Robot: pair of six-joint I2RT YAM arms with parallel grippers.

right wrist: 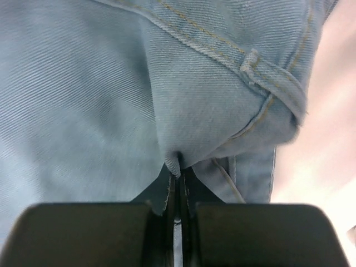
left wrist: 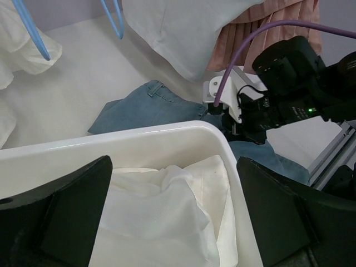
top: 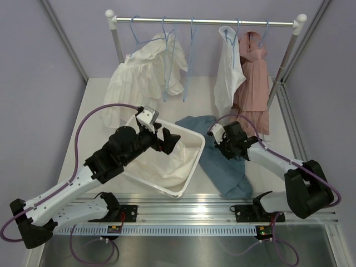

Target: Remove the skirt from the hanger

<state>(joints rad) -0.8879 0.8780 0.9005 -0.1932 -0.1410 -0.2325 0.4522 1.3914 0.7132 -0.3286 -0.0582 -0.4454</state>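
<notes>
At the upper left of the top view a white garment [top: 139,78] hangs from the rail [top: 206,21]. Below it, left of centre, the left gripper [top: 169,140] is wide open and holds nothing – it hovers over the white bin [left wrist: 139,136], in which a white cloth [top: 167,167] lies. Right of the bin the denim skirt [top: 225,172] lies flat on the table, off any hanger. The right gripper [right wrist: 178,181] is closed tight on a fold of it – near the waistband. At the upper right a pink garment [top: 251,83] hangs.
</notes>
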